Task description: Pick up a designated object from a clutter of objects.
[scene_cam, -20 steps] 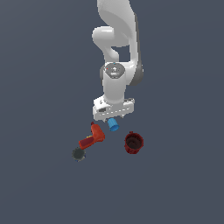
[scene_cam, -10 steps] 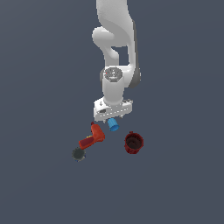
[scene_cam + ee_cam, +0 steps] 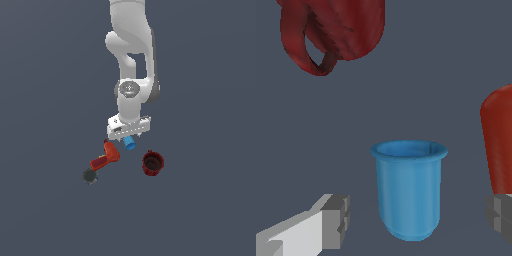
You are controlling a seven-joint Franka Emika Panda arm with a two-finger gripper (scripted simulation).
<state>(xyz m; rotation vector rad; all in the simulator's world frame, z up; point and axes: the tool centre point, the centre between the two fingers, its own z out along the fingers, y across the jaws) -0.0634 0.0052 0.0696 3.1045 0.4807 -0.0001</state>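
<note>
The approach step is judged to be in hand: the gripper is held spread wide, with one finger on each side of the blue cup and clear gaps left, so nothing is gripped yet. The blue cup is seen lying on the grey floor, just below the gripper in the exterior view, between the orange-red drill toy and the dark red cup. A further descent and a squeeze across the cup's wall are probably called for next. The drill toy is set close beside one finger and could be nudged; the dark grey round piece lies well apart.
</note>
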